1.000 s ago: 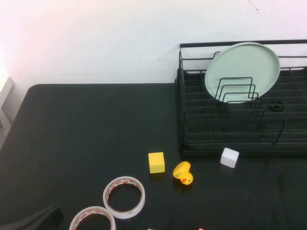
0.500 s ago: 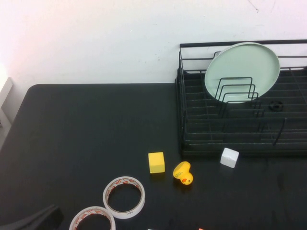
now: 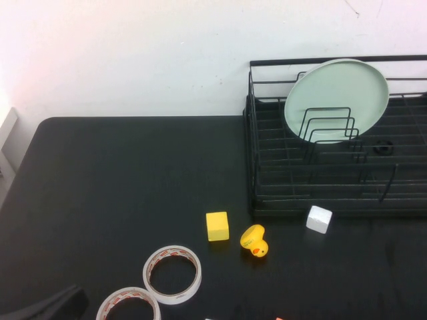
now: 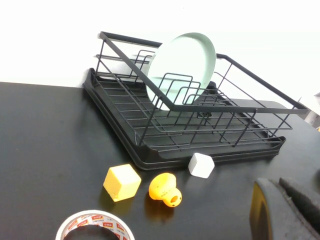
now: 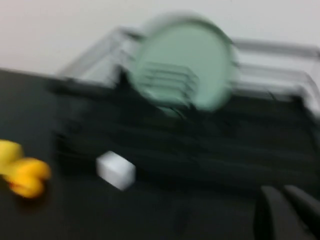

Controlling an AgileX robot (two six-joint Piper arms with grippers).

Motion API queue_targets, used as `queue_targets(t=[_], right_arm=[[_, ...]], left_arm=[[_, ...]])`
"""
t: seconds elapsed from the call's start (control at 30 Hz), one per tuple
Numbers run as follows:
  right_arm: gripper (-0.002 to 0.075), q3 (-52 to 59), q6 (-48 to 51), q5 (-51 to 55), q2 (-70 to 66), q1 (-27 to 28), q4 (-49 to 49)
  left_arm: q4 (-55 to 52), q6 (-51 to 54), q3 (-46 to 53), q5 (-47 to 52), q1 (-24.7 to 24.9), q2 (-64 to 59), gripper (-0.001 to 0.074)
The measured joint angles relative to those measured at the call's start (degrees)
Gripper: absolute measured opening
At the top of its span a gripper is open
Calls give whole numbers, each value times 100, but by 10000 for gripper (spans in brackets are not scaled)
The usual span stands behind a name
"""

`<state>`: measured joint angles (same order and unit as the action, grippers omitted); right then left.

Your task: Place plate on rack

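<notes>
Smooth, round mint-green plate standing tilted among wire divider loops of rectangular black rack, leaning toward high back rail. Left gripper low at near-left table corner, right gripper near rack front; fingers of both shut

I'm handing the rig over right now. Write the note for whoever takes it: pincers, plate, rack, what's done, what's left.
Left pincer: low at the near left of the table, holding nothing; shut.
Right pincer: out of the high view, holding nothing, facing the rack from the near side.
The round pale mint-green plate stands tilted on edge in the black wire dish rack, leaning back toward the high rail behind the divider loops.
Done: plate is on the rack, nothing gripping it.
Left: probably only parking the arms.
</notes>
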<state>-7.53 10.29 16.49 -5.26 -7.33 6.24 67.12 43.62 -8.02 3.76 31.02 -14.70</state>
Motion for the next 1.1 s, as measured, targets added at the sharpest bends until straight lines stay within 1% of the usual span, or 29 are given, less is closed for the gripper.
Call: queue_targets(t=[0.07, 0.17, 0.23, 0.3, 0.47, 1.1], right_arm=[[12, 101, -384, 401, 306, 467, -426], [12, 323, -660, 514, 550, 1100, -934], [12, 463, -870, 545, 590, 1370, -1118], [12, 592, -954, 607, 590, 1515, -1199], [12, 836, -1071, 416, 599, 1543, -1226], [12, 836, -1082, 392, 599, 1543, -1206]], left_arm=[[0, 0, 0, 0, 0, 0, -2], [0, 0, 0, 0, 0, 10, -2], [0, 0, 0, 0, 0, 10, -1], [0, 0, 0, 0, 0, 10, -1], [0, 0, 0, 0, 0, 10, -1], [0, -11, 0, 0, 0, 10, -1]])
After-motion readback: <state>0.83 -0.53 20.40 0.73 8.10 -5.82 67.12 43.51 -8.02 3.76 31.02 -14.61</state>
